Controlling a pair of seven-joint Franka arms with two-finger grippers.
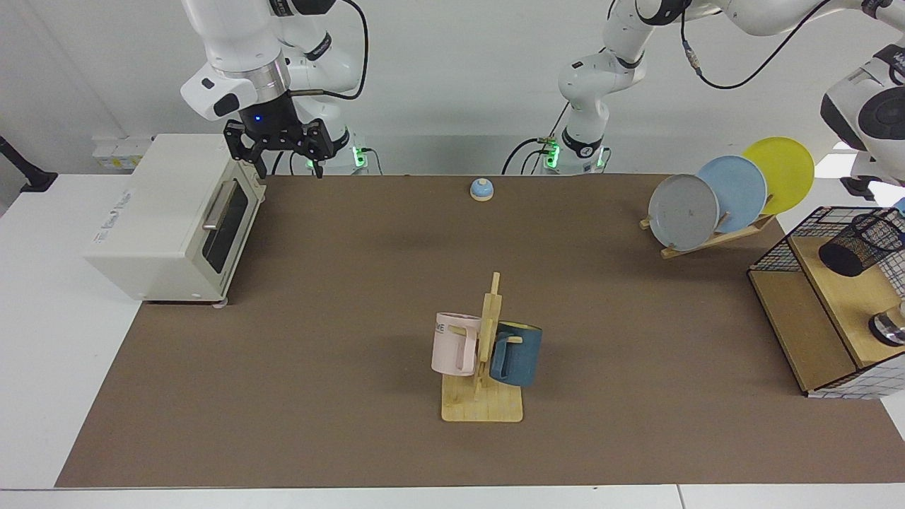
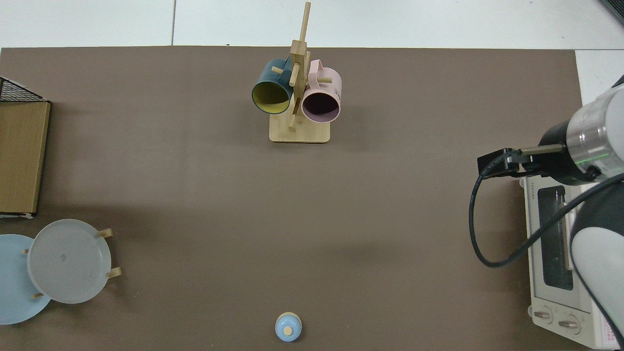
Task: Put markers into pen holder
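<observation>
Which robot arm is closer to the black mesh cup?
The left arm. It hangs just above the cup on the rack. The right hand waits far away, over the toaster oven.

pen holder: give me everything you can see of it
The pen holder is a small black wire-mesh cylinder with a solid dark base. It sits on the upper wooden shelf of the wire-and-wood rack at the facing view's right edge; it appears tilted, base facing the camera. Its far rim runs out of frame. No marker shows in it, though its inside cannot be seen. No gripper touches it. The top view does not show it.
</observation>
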